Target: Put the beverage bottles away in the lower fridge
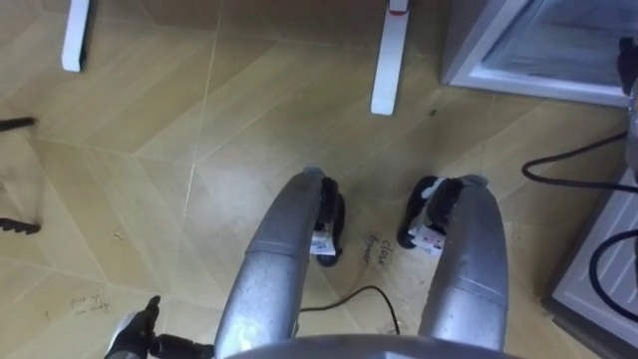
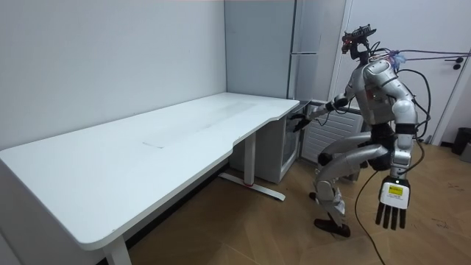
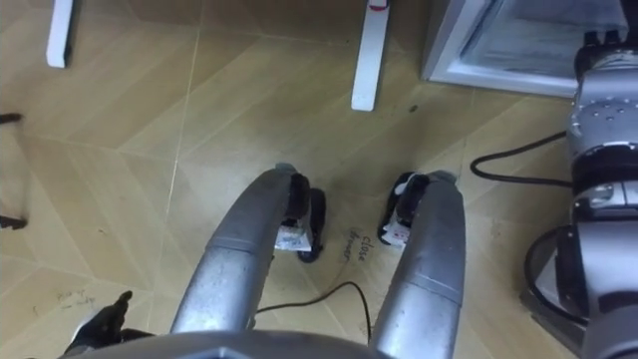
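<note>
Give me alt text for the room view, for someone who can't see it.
A humanoid robot stands with knees bent at the far end of a long white desk, right hand stretched toward a low white cabinet beside the desk's end. Its left hand hangs open near the wooden floor.

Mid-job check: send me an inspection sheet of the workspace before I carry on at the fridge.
surface: white desk, nothing seen on top.
job's things: drinks, nothing seen; lower fridge stands at the desk's far end, with the robot crouched facing it.
clutter: small dark object on the floor at the room view's right edge.
hands: left hand hangs beside the leg, fingers straight, holding nothing; right hand reaches out towards the lower fridge.
cables: nothing seen beyond the robot's own.
surroundings: wood floor, grey wall, tall grey unit behind the lower fridge.
</note>
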`<state>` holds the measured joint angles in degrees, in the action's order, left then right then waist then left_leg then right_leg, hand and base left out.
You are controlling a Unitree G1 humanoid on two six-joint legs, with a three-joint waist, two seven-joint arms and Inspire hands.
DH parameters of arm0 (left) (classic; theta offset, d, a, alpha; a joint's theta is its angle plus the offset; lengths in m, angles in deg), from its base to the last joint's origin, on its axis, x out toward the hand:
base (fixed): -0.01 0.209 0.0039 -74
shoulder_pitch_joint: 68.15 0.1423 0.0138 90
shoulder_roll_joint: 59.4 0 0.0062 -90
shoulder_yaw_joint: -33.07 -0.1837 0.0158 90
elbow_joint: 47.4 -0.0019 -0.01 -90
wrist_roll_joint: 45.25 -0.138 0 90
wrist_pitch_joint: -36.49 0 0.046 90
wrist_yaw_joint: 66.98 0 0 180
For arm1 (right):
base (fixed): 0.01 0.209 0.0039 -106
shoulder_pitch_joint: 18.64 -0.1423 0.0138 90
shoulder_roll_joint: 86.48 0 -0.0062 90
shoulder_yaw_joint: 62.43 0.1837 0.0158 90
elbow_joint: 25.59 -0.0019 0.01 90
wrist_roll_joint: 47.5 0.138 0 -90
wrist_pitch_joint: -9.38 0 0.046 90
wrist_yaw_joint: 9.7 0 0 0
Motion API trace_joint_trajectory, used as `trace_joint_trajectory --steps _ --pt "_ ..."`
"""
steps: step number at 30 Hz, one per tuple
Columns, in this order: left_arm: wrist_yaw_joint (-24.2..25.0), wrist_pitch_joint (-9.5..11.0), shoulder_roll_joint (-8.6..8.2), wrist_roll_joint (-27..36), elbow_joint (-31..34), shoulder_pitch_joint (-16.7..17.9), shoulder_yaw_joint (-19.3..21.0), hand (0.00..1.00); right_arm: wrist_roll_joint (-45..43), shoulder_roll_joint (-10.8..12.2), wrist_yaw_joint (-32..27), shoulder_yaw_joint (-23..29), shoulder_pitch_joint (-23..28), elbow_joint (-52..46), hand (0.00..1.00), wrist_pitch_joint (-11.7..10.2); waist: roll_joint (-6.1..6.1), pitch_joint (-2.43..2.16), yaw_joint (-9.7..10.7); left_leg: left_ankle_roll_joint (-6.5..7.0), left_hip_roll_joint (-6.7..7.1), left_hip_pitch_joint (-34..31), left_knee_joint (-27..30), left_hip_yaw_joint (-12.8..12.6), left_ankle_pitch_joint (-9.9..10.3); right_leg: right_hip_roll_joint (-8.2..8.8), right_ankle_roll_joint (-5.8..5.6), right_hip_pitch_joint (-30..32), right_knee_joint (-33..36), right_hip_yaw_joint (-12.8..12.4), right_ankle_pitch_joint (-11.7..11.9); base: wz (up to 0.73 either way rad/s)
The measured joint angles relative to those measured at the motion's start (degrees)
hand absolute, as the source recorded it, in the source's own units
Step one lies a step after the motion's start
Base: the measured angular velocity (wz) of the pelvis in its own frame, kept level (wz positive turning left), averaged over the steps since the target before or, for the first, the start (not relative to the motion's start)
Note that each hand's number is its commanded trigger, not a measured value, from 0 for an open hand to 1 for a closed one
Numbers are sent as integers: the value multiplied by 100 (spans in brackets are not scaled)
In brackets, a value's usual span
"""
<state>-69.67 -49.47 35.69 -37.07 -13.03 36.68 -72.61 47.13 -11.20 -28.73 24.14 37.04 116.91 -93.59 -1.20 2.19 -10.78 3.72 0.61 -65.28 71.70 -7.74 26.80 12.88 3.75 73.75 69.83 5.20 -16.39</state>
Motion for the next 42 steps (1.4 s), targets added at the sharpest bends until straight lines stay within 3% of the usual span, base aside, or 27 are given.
trace_joint_trajectory --steps 4,12,16,18,22,25,31,35,36,37,38,42 --pt "126 -3 4 -35 -11 6 -23 0 -25 7 648 -2 124 369 0 110 43 9 -82 -8 -131 282 -57 45 55 -61 6 -353 -174 152 -4 -14" --pt "591 -224 78 -39 -223 -86 2 0 -950 -92 2182 -232 464 1503 0 446 -10 28 -1 -72 -180 1323 -855 84 15 -205 -78 -1488 -974 322 36 -3" --pt "643 -331 95 -40 -510 -413 15 0 -1717 -137 2885 -497 949 2057 0 711 -116 34 23 -197 -208 1766 -1388 215 -141 -330 -11 -2046 -1620 577 219 -1" --pt "667 -312 93 -40 -562 -501 12 0 -1994 -134 3124 -604 1156 2227 0 830 -122 37 68 -178 -202 1983 -1627 241 -195 -342 13 -2296 -1861 650 322 0" --pt "701 -302 74 -34 -964 -861 196 0 -2508 -85 3642 -643 1574 2370 0 1015 -142 32 191 -152 -195 2543 -2135 240 -248 -429 -73 -2836 -2330 695 372 -5" --pt "689 -271 65 -39 -1029 -947 402 0 -2881 24 3942 -644 1714 2480 0 1145 -144 29 283 -151 -204 3024 -2512 238 -293 -508 -135 -3313 -2711 727 416 -4" --pt "678 -270 -73 -122 -1066 -958 543 0 -3200 363 4407 -513 2153 2557 0 1274 -165 -16 451 -119 -216 4091 -3552 211 -515 -611 -262 -4340 -3599 821 573 0" --pt "533 -257 -261 -163 -1108 -907 916 0 -3384 614 4578 -248 2720 2563 0 1336 -147 -63 469 -132 -195 4937 -4317 177 -660 -680 -338 -5099 -4148 909 631 -3" --pt "533 -247 -260 -170 -1122 -894 916 0 -3402 646 4600 -248 2780 2556 0 1346 -148 -77 466 -138 -194 5051 -4433 175 -683 -702 -347 -5204 -4234 911 646 -3" --pt "511 -240 -259 -254 -1123 -826 937 0 -3447 725 4646 -241 2982 2550 0 1378 -164 -146 476 -158 -196 5289 -4686 161 -740 -742 -358 -5408 -4398 909 653 -6" --pt "477 -245 -272 -379 -1093 -756 997 0 -3581 791 4701 -192 3125 2555 0 1436 -179 -186 522 -177 -198 5520 -4920 147 -787 -788 -367 -5606 -4553 907 659 -5" --pt "293 -246 -373 -664 -1027 -657 1293 0 -3998 1008 4802 -165 3443 2563 0 1450 -194 -202 756 -241 -228 6147 -5408 170 -917 -895 -371 -6171 -4929 998 661 3"
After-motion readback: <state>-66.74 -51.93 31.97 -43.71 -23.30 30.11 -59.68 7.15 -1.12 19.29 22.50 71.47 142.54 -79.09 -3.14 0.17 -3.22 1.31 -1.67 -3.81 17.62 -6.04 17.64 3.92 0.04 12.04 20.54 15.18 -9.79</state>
